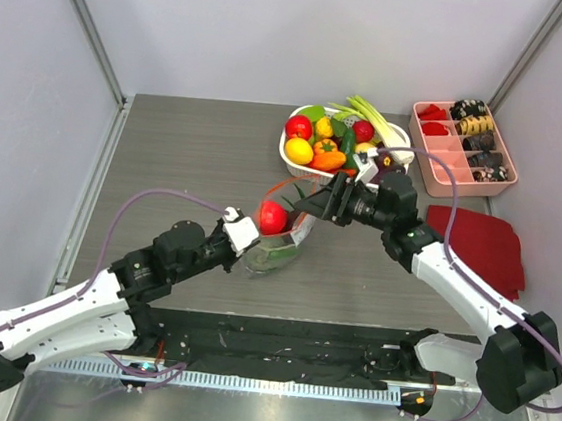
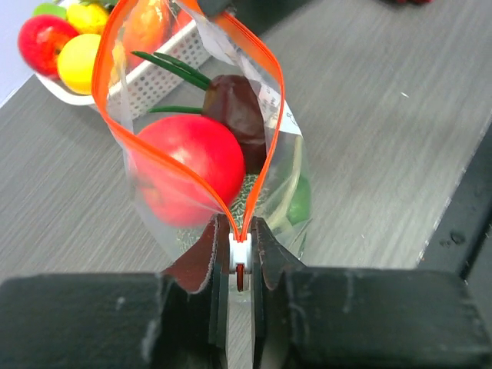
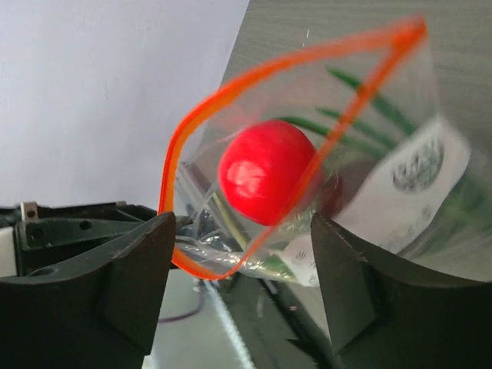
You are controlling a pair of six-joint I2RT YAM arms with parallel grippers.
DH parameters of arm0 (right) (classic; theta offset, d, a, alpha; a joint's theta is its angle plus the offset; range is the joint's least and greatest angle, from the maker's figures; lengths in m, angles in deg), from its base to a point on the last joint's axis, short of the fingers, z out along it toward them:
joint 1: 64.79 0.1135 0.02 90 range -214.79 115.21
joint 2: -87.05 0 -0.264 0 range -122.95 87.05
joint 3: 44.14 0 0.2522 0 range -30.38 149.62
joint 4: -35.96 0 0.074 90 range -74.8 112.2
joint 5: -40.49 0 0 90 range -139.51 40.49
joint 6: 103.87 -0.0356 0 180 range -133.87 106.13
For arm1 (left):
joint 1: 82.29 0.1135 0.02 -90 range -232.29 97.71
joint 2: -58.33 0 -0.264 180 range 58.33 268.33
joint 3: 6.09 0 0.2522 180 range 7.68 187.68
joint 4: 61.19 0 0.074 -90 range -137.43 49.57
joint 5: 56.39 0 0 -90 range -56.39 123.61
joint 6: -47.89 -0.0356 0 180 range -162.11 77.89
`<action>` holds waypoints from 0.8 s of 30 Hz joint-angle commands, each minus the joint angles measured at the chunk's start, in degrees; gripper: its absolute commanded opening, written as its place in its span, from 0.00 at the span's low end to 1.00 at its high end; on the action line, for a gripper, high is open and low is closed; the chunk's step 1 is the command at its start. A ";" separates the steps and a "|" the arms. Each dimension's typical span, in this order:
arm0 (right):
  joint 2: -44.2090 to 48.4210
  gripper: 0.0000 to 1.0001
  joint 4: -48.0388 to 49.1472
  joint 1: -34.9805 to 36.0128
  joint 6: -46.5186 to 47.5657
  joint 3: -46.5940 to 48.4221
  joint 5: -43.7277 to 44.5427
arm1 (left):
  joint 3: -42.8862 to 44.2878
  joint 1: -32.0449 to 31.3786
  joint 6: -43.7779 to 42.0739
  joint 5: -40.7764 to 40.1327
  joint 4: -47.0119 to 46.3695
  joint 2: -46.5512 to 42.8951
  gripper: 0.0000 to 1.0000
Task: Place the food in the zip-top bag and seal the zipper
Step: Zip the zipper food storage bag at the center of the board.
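The clear zip-top bag (image 1: pixel 285 249) hangs between my grippers at mid-table, its mouth gaping. Its orange-red zipper (image 2: pixel 265 73) forms an open loop. Inside lie a round red fruit (image 2: pixel 188 165), a dark maroon piece (image 2: pixel 234 108) and green produce (image 2: pixel 298 201). My left gripper (image 2: pixel 241 257) is shut on the zipper's white end piece (image 2: pixel 241 247) at the bag's near end; it also shows in the top view (image 1: pixel 249 235). My right gripper (image 3: pixel 244 234) is open, its fingers on either side of the zipper loop (image 3: pixel 231 84), with the red fruit (image 3: pixel 265 173) and the white printed patch (image 3: pixel 415 173) beyond.
A white basket (image 1: pixel 289 154) of colourful produce stands behind the bag. A pink divided tray (image 1: pixel 447 183) sits at the back right, a dark red cloth (image 1: pixel 483 247) in front of it. A black mat (image 1: pixel 278 336) runs along the near edge.
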 commanded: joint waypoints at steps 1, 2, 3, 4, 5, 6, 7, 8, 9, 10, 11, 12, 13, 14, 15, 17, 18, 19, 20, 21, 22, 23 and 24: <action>4.89 0.83 -14.04 -1.03 30.70 9.54 -5.47 | 3.56 0.73 -5.02 5.98 3.38 -3.40 0.00; 5.60 0.85 -15.39 -1.03 34.88 10.17 -7.56 | 3.73 0.99 -5.46 6.68 3.91 -3.84 0.00; 6.91 0.86 -16.71 -0.94 39.18 10.52 -8.80 | 3.82 1.17 -5.73 7.21 4.52 -4.11 0.00; 7.53 0.88 -17.77 -0.77 43.75 11.05 -9.59 | 3.91 1.61 -5.90 7.92 4.87 -4.20 0.00; 7.97 0.88 -17.87 -0.50 50.15 11.40 -10.39 | 4.34 1.96 -5.82 8.36 5.05 -4.11 0.00; 8.24 0.88 -18.22 -0.06 54.13 11.93 -11.09 | 4.70 2.31 -5.82 8.97 5.58 -4.02 0.00; 7.63 0.86 -20.13 1.68 57.47 13.93 -11.27 | 4.87 3.10 -5.82 10.89 5.58 -3.50 0.00; 6.93 0.86 -21.63 2.83 63.77 15.26 -11.45 | 5.40 3.45 -5.64 11.69 5.58 -3.06 0.00; 6.05 0.84 -23.30 3.97 66.53 16.75 -11.62 | 5.75 3.80 -5.64 12.57 5.67 -2.62 0.00; 4.13 0.81 -26.62 6.68 68.74 19.64 -11.62 | 6.02 4.50 -5.56 13.10 5.67 -1.75 0.00; 3.33 0.79 -27.87 7.93 72.33 20.80 -11.54 | 6.54 4.77 -5.29 13.89 5.67 -1.30 0.00; 2.62 0.77 -29.10 9.33 73.93 21.85 -11.71 | 6.81 5.12 -5.20 13.90 5.67 -0.95 0.00; 1.83 0.73 -30.86 11.95 75.77 22.82 -11.54 | 6.98 5.82 -5.12 14.16 5.50 -0.51 0.00; 1.65 0.72 -31.14 13.55 77.09 22.74 -11.19 | 7.07 6.18 -5.11 14.77 5.32 -0.33 0.00; 1.39 0.71 -31.14 14.69 79.11 22.57 -10.05 | 7.33 6.79 -5.11 15.04 5.23 -0.24 0.00; 0.95 0.70 -30.70 18.28 80.62 21.60 -8.64 | 7.60 7.23 -4.94 15.74 5.32 0.19 0.00; 0.77 0.68 -29.92 19.18 81.67 21.34 -6.90 | 8.12 7.67 -4.59 15.92 5.58 0.28 0.00; 0.33 0.67 -29.30 20.14 82.11 20.55 -6.01 | 8.30 7.76 -4.50 16.36 5.67 0.46 0.00; -0.19 0.66 -28.68 21.29 82.81 20.11 -4.96 | 8.39 7.85 -4.50 16.88 5.93 0.37 0.00; -0.63 0.66 -27.20 21.99 83.86 19.58 -3.90 | 8.22 7.94 -4.85 17.84 5.85 0.37 0.00; -1.07 0.65 -26.31 22.35 85.62 18.45 -1.98 | 7.96 8.03 -5.03 18.03 5.85 0.37 0.00; -1.95 0.63 -25.70 22.53 86.33 18.00 -1.61 | 7.78 7.94 -5.20 18.29 5.85 0.37 0.00; -2.48 0.58 -23.43 22.70 86.68 17.48 -1.17 | 7.69 8.03 -5.46 18.12 5.76 0.28 0.00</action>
